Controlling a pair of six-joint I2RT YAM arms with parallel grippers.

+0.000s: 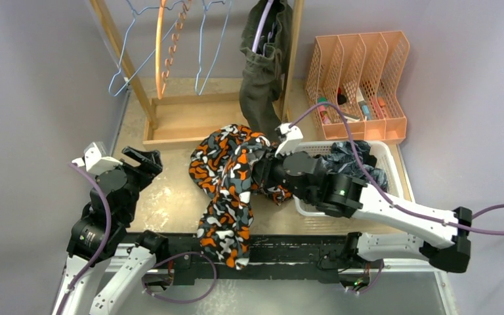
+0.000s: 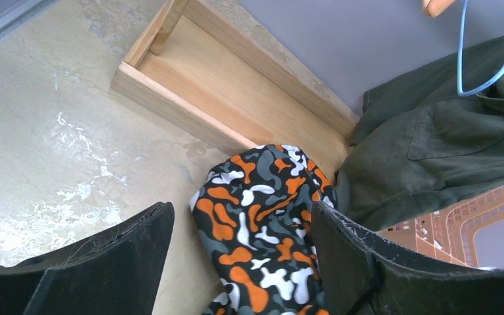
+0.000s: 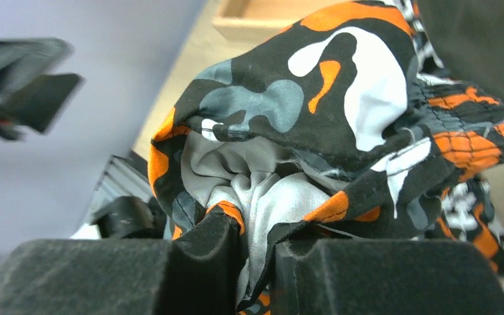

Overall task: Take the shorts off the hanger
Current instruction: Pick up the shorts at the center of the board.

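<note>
Right gripper [image 3: 259, 244] is clenched on a bunched fold of the camo shorts [image 1: 226, 190], fabric pinched between its black pads in the right wrist view. Left gripper [image 1: 142, 161] stands released, jaws wide with nothing between them, off to the left of the cloth. The camo shorts are free of any hanger: they lie heaped on the table [image 1: 164, 203] between the arms, one end raised in the grip and the other trailing over the near edge. The step in hand looks like stowing this pair, but the next move is probably a shift left toward the middle of the table, with the shorts staying out of the white basket [image 1: 388, 159] for now. One olive-green pair [image 1: 262, 72] hangs on a pale hanger [image 1: 263, 26] at the wooden rack [image 1: 184, 121], seemingly the last to come off. Dark fabric [image 1: 357, 156] lies in the basket; how many pairs it makes cannot be told. Three hangers hang bare: two blue wire ones [image 1: 126, 56] and one orange [image 1: 162, 46].
</note>
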